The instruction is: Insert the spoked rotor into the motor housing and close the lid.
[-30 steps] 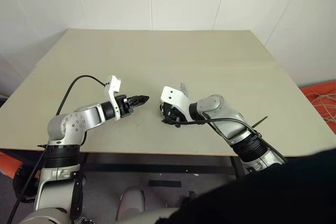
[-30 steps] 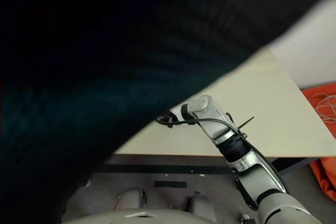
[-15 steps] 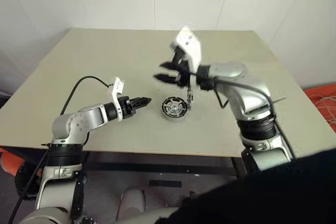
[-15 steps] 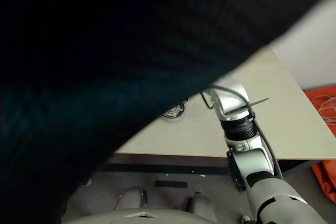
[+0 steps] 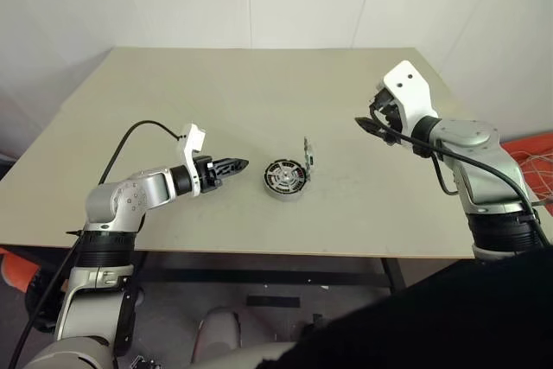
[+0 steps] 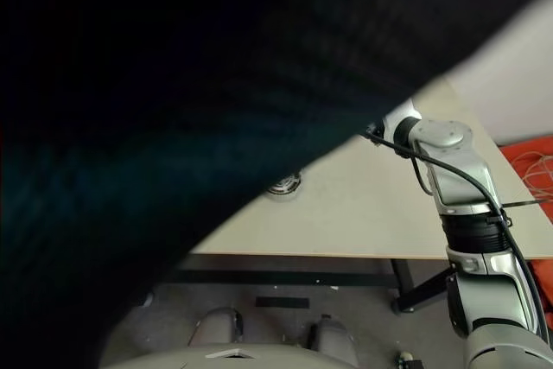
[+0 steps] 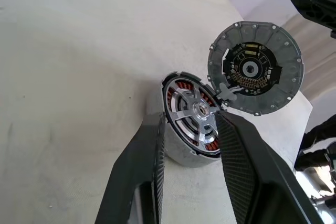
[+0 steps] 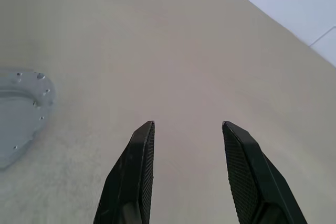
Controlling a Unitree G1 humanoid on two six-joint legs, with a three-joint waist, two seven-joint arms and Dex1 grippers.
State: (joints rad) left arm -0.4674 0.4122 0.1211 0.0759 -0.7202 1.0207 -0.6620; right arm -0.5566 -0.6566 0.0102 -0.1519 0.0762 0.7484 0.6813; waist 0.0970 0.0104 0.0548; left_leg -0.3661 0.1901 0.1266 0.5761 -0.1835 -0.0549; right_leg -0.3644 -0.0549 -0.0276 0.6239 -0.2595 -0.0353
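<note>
Copper-wound motor housing (image 7: 184,129), spoked rotor (image 7: 193,111) seated inside, lid (image 7: 255,68) hinged open

The table (image 5: 259,84) is a plain pale beige with faint scuffs. The motor housing (image 7: 181,129) has a silver-grey outer wall and copper-orange windings ringing its inside. The spoked rotor (image 7: 195,113) seated in it is shiny silver with broad spokes and a small bright hub. The lid (image 7: 255,68) stands open at about 1 o'clock from the housing; its inner face is dark grey with a light grey rim dotted by small holes, gold contacts and a white ring at the centre. Both grippers, left (image 5: 232,164) and right (image 5: 367,124), have black ribbed fingers (image 8: 137,169) on white and silver arms.
</note>
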